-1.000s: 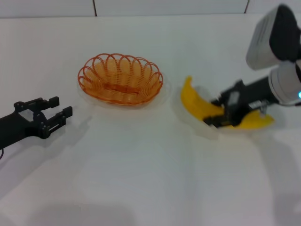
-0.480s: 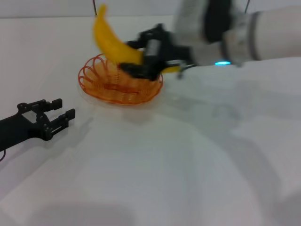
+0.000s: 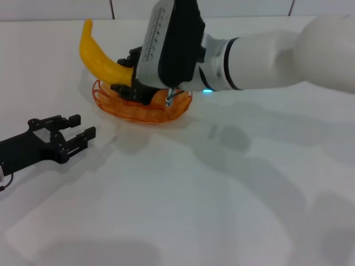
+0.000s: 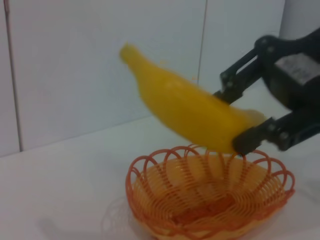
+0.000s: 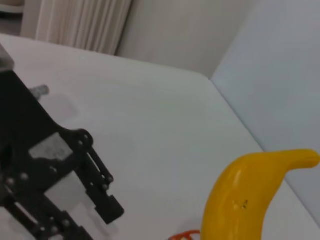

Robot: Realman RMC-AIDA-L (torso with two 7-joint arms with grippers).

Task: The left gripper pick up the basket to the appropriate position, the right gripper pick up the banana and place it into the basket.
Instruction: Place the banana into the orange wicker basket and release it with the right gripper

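Note:
The yellow banana [image 3: 99, 57] hangs tilted above the orange wire basket [image 3: 106, 98], one end pointing up and to the far left. My right gripper [image 3: 127, 83] is shut on its lower end, and the big white arm hides most of the basket behind it. The left wrist view shows the banana [image 4: 187, 112] held in the right gripper [image 4: 235, 117] just over the basket [image 4: 210, 200], not touching it. In the right wrist view the banana [image 5: 240, 200] rises beside one black finger [image 5: 107, 209]. My left gripper [image 3: 82, 126] lies open on the table, left of the basket and apart from it.
The white table [image 3: 183, 210] stretches wide in front of the basket. A tiled wall [image 3: 233, 6] borders its far edge. My right arm's white forearm [image 3: 266, 52] reaches across from the right above the table.
My right gripper lifted the banana off the table at the right and swung it left, over the basket. The left gripper crept slightly to the right.

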